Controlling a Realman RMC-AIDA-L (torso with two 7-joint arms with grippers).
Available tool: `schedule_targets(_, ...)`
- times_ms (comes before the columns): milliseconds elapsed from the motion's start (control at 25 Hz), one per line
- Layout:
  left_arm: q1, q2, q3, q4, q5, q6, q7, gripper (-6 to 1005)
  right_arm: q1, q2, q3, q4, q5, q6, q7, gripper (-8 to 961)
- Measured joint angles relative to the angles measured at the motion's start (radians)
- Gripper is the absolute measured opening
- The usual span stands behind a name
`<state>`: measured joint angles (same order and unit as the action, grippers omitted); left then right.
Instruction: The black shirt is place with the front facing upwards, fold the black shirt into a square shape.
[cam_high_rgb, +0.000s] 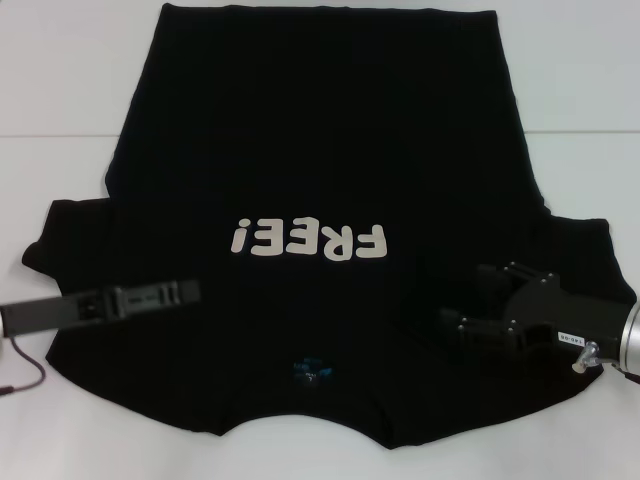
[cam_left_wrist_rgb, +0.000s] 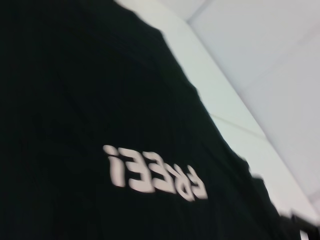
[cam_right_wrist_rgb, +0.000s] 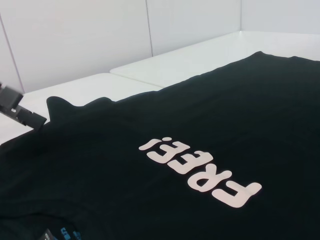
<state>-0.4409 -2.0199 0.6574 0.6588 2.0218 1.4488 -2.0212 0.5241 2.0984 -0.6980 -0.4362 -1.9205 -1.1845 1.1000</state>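
The black shirt (cam_high_rgb: 320, 130) lies flat and front up on the white table (cam_high_rgb: 60, 80), collar towards me and hem at the far side. Cream letters "FREE!" (cam_high_rgb: 308, 241) run across the chest, and the blue neck label (cam_high_rgb: 310, 371) sits at the collar. My left gripper (cam_high_rgb: 190, 292) is low over the shirt's left shoulder area, seen edge-on. My right gripper (cam_high_rgb: 462, 297) is open and empty over the right shoulder area. The shirt also fills the left wrist view (cam_left_wrist_rgb: 75, 75) and the right wrist view (cam_right_wrist_rgb: 225, 110).
Bare white table surrounds the shirt on the left, right and far sides, with a seam (cam_high_rgb: 50, 137) running across it. A thin cable (cam_high_rgb: 25, 375) hangs by my left arm. The left gripper shows far off in the right wrist view (cam_right_wrist_rgb: 15, 107).
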Motion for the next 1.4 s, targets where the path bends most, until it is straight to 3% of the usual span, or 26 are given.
schedule_targets(120, 0.000, 0.027, -0.062, -0.004, 0.001, -0.009, -0.157, 944, 0.000, 0.000, 0.000, 0.000, 0.000, 0.001, 0.000, 945)
schedule_targets(280, 0.009, 0.055, -0.247, -0.014, 0.015, -0.024, -0.291, 944, 0.000, 0.000, 0.000, 0.001, 0.000, 0.002, 0.000, 945)
schedule_targets(400, 0.015, 0.070, -0.355, -0.016, 0.068, -0.064, -0.335, 944, 0.001, 0.000, 0.000, 0.001, 0.000, 0.002, 0.000, 945)
schedule_targets(480, 0.017, 0.071, -0.379, -0.017, 0.090, -0.093, -0.341, 943, 0.001, 0.000, 0.000, 0.001, 0.000, 0.002, 0.000, 945)
schedule_targets(680, 0.012, 0.072, -0.371, -0.049, 0.102, -0.186, -0.332, 943, 0.000, 0.000, 0.000, 0.001, 0.000, 0.002, 0.001, 945)
schedule_targets(840, -0.006, 0.067, -0.315, -0.079, 0.103, -0.280, -0.327, 942, -0.001, 0.000, 0.000, 0.001, 0.000, 0.003, 0.004, 945)
schedule_targets(1400, -0.045, 0.046, -0.264, -0.121, 0.104, -0.434, -0.299, 941, -0.002, -0.002, -0.005, 0.001, 0.000, 0.003, 0.009, 946)
